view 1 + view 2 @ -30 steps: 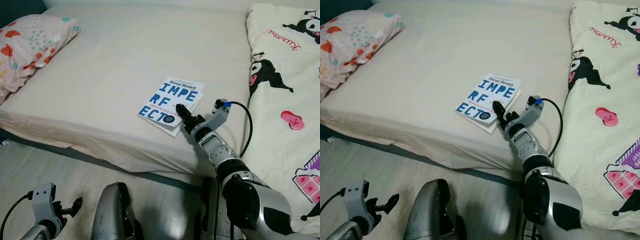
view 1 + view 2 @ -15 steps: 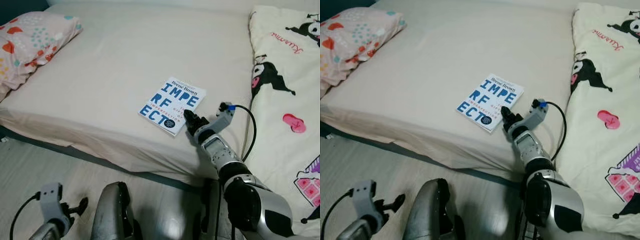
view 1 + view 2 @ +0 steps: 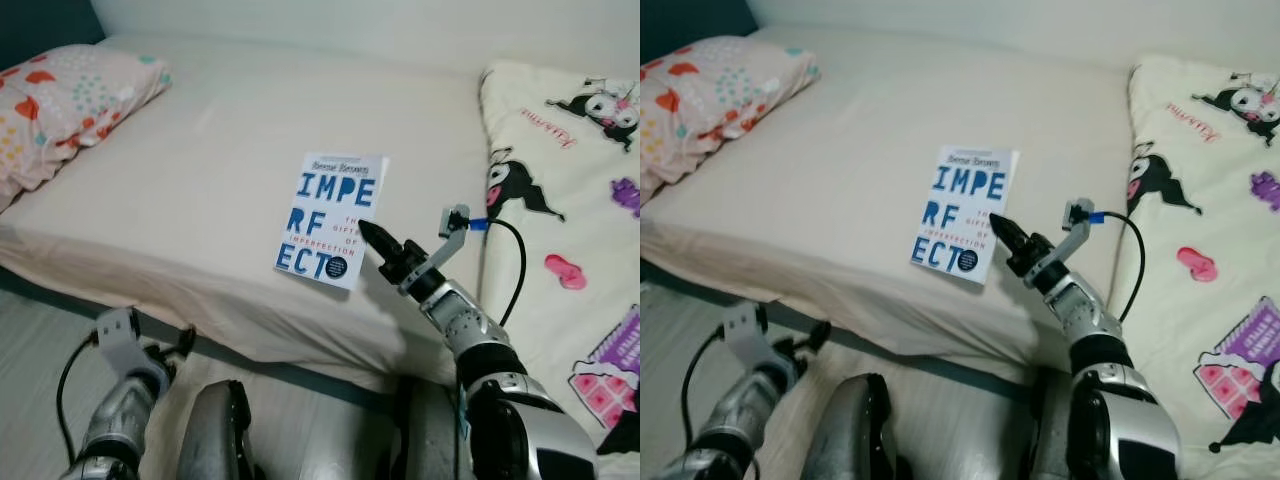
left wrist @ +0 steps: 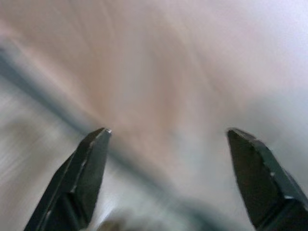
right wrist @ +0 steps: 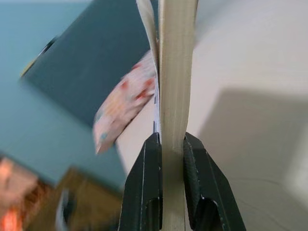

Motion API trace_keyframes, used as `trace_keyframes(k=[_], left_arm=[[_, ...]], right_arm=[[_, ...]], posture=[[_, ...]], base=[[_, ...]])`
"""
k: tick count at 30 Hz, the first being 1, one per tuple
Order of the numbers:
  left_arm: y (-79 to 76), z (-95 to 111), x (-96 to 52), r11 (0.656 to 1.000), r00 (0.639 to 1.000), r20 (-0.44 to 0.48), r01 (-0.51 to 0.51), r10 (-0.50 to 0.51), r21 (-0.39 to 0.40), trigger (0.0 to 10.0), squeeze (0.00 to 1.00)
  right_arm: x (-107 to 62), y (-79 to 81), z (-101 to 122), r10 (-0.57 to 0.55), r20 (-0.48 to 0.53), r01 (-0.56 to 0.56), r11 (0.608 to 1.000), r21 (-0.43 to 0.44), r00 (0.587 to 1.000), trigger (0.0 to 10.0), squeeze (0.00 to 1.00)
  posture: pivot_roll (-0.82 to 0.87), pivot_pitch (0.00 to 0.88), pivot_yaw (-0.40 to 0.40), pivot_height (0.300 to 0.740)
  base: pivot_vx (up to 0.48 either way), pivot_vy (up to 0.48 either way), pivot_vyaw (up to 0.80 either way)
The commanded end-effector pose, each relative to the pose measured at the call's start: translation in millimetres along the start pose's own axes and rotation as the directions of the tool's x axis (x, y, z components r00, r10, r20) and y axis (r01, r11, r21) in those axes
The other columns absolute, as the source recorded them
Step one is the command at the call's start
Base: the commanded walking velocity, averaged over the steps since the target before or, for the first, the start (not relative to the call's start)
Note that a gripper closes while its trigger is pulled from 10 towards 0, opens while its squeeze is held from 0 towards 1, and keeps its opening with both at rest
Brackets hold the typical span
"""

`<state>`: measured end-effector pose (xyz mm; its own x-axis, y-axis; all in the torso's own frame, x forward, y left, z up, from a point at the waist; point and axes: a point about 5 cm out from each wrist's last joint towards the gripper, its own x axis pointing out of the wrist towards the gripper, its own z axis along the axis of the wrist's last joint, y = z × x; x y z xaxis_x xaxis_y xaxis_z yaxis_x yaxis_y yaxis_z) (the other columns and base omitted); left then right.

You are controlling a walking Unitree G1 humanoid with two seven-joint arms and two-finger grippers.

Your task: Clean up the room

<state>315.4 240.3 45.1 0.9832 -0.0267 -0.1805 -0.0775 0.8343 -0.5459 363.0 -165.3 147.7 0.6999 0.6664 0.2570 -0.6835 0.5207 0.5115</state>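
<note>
Right wrist view showed the right gripper (image 5: 167,144) clamped on the edge of the white paperback book with blue lettering (image 3: 330,218), lifted above the beige bed sheet (image 3: 200,180). Left gripper (image 4: 168,144), fingers apart, hung low. Stowing the book remained.

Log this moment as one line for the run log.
right gripper: shut on book, lifting it above bed | left gripper: open, low by bed edge
</note>
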Motion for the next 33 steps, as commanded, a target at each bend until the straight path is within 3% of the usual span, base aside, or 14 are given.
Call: trace_keyframes(k=[1,4,9,10,11,12,13,14,17,21,24,27,29,33], left_arm=[[-2.1,14,2.9,0.993,0.996,0.065,0.060,-0.054,-0.102,10.0,0.00],[-22.1,40,12.4,0.958,0.961,0.150,0.252,-0.232,-0.137,10.0,0.00],[-74.9,83,10.7,0.693,0.701,0.251,0.708,-0.667,-0.136,10.0,0.00],[-74.9,83,10.7,0.693,0.701,0.251,0.708,-0.667,-0.136,10.0,0.00],[-86.0,91,5.0,0.593,0.610,0.284,0.791,-0.740,-0.152,10.0,0.00],[-86.0,91,5.0,0.593,0.610,0.284,0.791,-0.740,-0.152,10.0,0.00],[-94.7,97,-1.5,0.497,0.522,0.314,0.852,-0.793,-0.163,10.0,0.00],[-94.7,97,-1.5,0.497,0.522,0.314,0.852,-0.793,-0.163,10.0,0.00],[-107.1,99,-17.6,0.315,0.348,0.314,0.937,-0.883,-0.153,10.0,0.00],[-111.0,88,-31.7,0.210,0.236,0.239,0.969,-0.942,-0.130,10.0,0.00],[-112.5,80,-35.9,0.193,0.212,0.172,0.974,-0.962,-0.118,10.0,0.00],[-113.4,76,-33.0,0.234,0.247,0.139,0.967,-0.959,-0.106,10.0,0.00],[-116.1,69,-23.9,0.331,0.337,0.094,0.941,-0.937,-0.078,10.0,0.00],[-116.8,69,-21.5,0.352,0.358,0.102,0.933,-0.928,-0.075,10.0,0.00]], right_arm=[[-0.9,6.6,15,0.086,-0.023,-0.088,0.993,-0.073,0.996,0.0,0.00],[-6.1,13.0,28,0.168,-0.085,-0.177,0.978,-0.109,0.982,0.0,0.00],[-17.7,33.8,44,0.367,-0.326,-0.426,0.895,-0.130,0.871,0.0,0.00],[-17.7,33.8,44,0.367,-0.326,-0.426,0.895,-0.130,0.871,0.0,0.00],[-19.4,36.0,47,0.383,-0.375,-0.456,0.881,-0.128,0.844,0.0,0.00],[-19.4,36.0,47,0.383,-0.375,-0.456,0.881,-0.128,0.844,0.0,0.00],[-20.3,38.7,49,0.397,-0.415,-0.483,0.867,-0.124,0.819,0.0,0.00],[-20.3,38.7,49,0.397,-0.415,-0.483,0.867,-0.124,0.819,0.0,0.00],[-21.1,47.1,53,0.434,-0.485,-0.544,0.832,-0.107,0.759,0.0,0.00],[-19.8,57.9,57,0.479,-0.501,-0.593,0.801,-0.088,0.721,0.0,0.00],[-17.3,66.8,64,0.516,-0.469,-0.618,0.782,-0.084,0.717,0.0,0.00],[-16.0,72.1,66,0.549,-0.444,-0.639,0.766,-0.071,0.708,0.0,0.00],[-13.2,82.8,75,0.624,-0.376,-0.685,0.727,-0.042,0.685,0.0,0.00],[-13.4,83.8,77,0.629,-0.373,-0.690,0.723,-0.042,0.682,0.0,0.00]], posture=[[0.11,0.065,-0.014,0.523],[0.10,0.048,-0.023,0.523],[0.08,0.013,-0.041,0.523],[0.08,0.013,-0.041,0.523],[0.08,0.001,-0.048,0.523],[0.08,0.001,-0.048,0.523],[0.08,0.000,-0.053,0.523],[0.08,0.000,-0.053,0.523],[0.07,0.000,-0.063,0.523],[0.07,0.000,-0.066,0.523],[0.07,0.000,-0.068,0.523],[0.07,0.000,-0.066,0.523],[0.07,0.000,-0.066,0.523],[0.06,0.000,-0.066,0.523]], base=[[0.000,0.000,0.00],[0.000,0.000,0.00],[0.000,0.000,0.00],[0.000,0.000,0.00],[0.000,0.000,0.00],[0.000,0.000,0.00],[0.000,0.000,0.00],[0.000,0.000,0.00],[0.000,0.000,0.00],[0.000,0.000,0.00],[0.000,0.000,0.00],[0.000,0.000,0.00],[0.000,0.000,0.00],[0.000,0.000,0.00]])
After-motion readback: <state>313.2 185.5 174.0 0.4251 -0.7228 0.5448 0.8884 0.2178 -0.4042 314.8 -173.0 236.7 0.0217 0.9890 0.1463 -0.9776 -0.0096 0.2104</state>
